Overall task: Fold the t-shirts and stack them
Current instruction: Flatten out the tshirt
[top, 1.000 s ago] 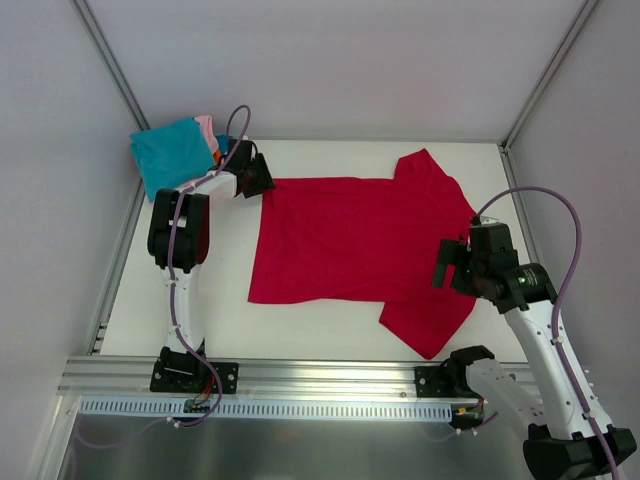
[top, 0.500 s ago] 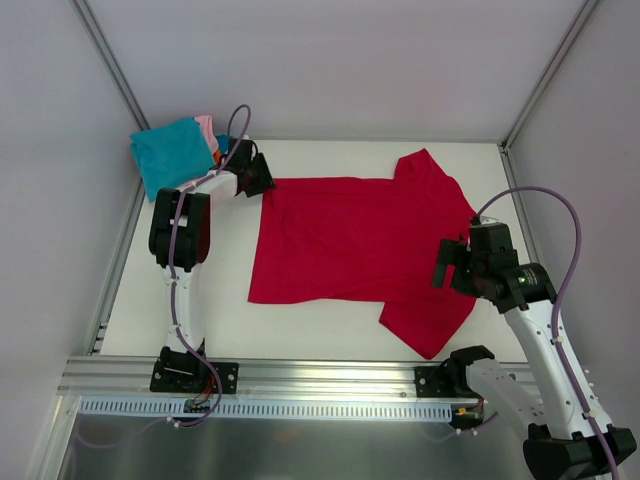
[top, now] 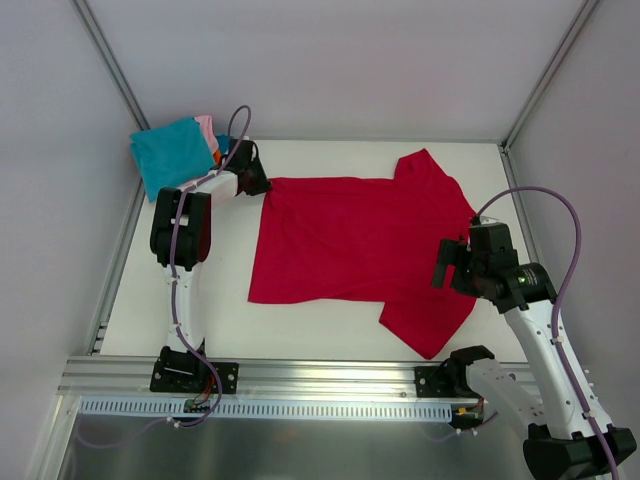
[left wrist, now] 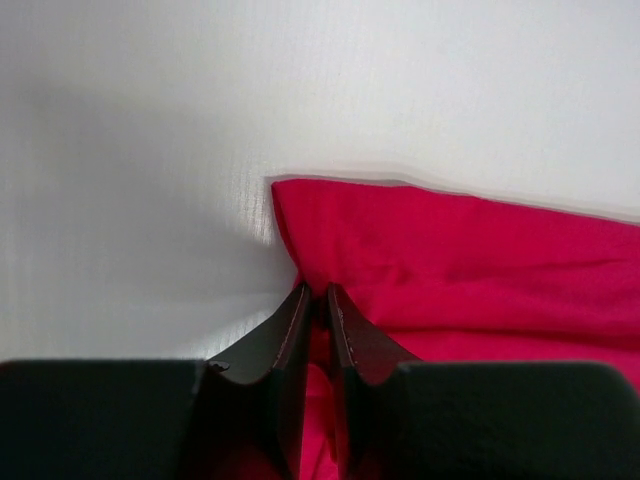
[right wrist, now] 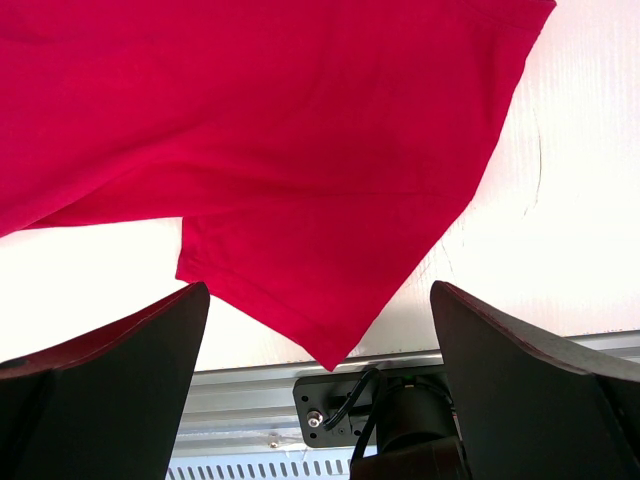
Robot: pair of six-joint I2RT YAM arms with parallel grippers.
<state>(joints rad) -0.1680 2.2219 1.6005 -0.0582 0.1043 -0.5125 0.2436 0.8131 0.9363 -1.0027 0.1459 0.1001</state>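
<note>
A large red t-shirt lies spread flat on the white table, its sleeves pointing to the far right and near right. My left gripper is at its far-left corner. In the left wrist view the jaws are pinched together on a fold of the red cloth. My right gripper hovers wide open over the near-right sleeve, nothing between its fingers. A folded teal t-shirt tops a pile at the far left, with a pink edge showing behind it.
An aluminium rail runs along the table's near edge, carrying both arm bases. White walls and slanted frame posts close in the table. The left arm's cable loops beside the pile.
The left gripper's jaws have closed onto the red t-shirt's far-left corner. Neither arm has visibly shifted, and the shirt lies as before.
</note>
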